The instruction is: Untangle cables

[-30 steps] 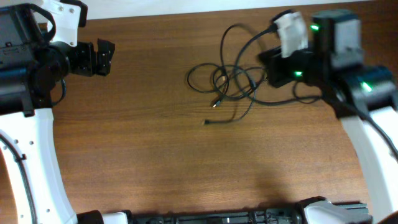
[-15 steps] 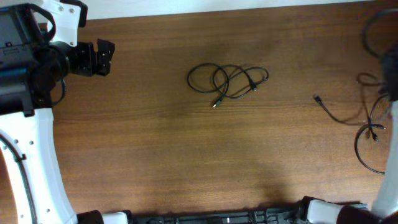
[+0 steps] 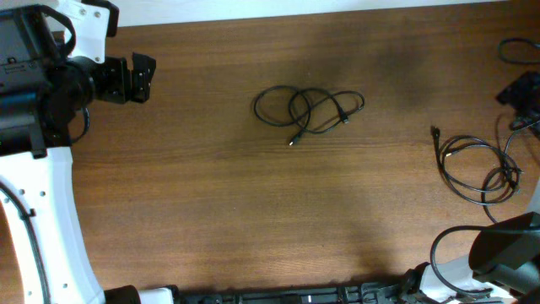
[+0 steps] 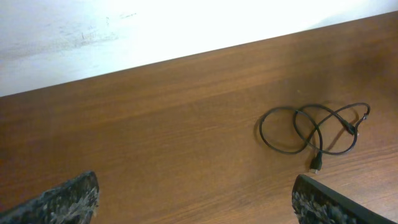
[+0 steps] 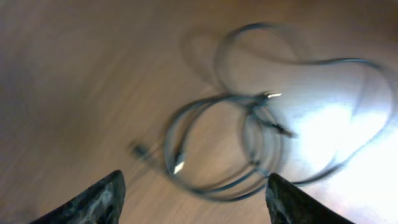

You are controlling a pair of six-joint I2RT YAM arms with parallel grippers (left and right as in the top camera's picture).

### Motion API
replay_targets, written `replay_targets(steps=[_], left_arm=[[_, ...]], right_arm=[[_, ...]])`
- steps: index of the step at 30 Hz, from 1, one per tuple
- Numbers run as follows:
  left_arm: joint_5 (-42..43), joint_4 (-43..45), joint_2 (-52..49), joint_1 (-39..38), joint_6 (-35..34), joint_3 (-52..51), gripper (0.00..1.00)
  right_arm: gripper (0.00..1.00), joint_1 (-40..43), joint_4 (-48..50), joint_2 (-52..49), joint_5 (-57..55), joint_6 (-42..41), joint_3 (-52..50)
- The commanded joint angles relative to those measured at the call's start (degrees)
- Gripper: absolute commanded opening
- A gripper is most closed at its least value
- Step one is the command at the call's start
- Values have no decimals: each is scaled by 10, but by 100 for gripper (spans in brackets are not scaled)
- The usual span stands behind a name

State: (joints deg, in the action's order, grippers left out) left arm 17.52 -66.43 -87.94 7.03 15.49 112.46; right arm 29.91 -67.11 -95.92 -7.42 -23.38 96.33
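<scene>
Three cables lie on the wooden table. One thin black cable (image 3: pixel 308 110) is looped on itself at the table's centre; it also shows in the left wrist view (image 4: pixel 314 130), ahead and right of my left gripper (image 4: pixel 196 205). That left gripper (image 3: pixel 145 78) hovers open at the far left, holding nothing. Two more black cables lie in loose loops near the right edge. The right wrist view is blurred and shows these cables (image 5: pixel 230 143) with light-tipped plugs beyond my right gripper (image 5: pixel 196 202), which is open with nothing between its fingers.
A dark part of my right arm (image 3: pixel 521 88) pokes in at the right edge, with its base (image 3: pixel 506 253) at the lower right. A white wall (image 4: pixel 124 31) runs along the table's far edge.
My right gripper pulled one cable out of the central tangle, carried it right and opened; that cable now lies near the right edge. The left arm has not moved.
</scene>
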Motion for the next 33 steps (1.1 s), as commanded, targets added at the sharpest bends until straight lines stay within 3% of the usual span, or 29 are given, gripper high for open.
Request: replay_targets(steps=[1,10,15,21,27,33], left_arm=[[0,1,10,0,5,8,99],[0,1,10,0,5,8,99],[0,1,10,0,5,8,100],[0,1,10,0,5,8,99],[0,1,10,0,5,8,99],[0,1,10,0,5,8,99]], right_arm=[[71,-8,3,-17,201,143,5],[70,-124,36,-120,283,322,-17],[69,-208,101,-198,293,326,-17],[75,-294,161,-274,283,326,-17],[75,-305,195,-283,174,302,-17],[81,-307,214,-283,162,367,-17]])
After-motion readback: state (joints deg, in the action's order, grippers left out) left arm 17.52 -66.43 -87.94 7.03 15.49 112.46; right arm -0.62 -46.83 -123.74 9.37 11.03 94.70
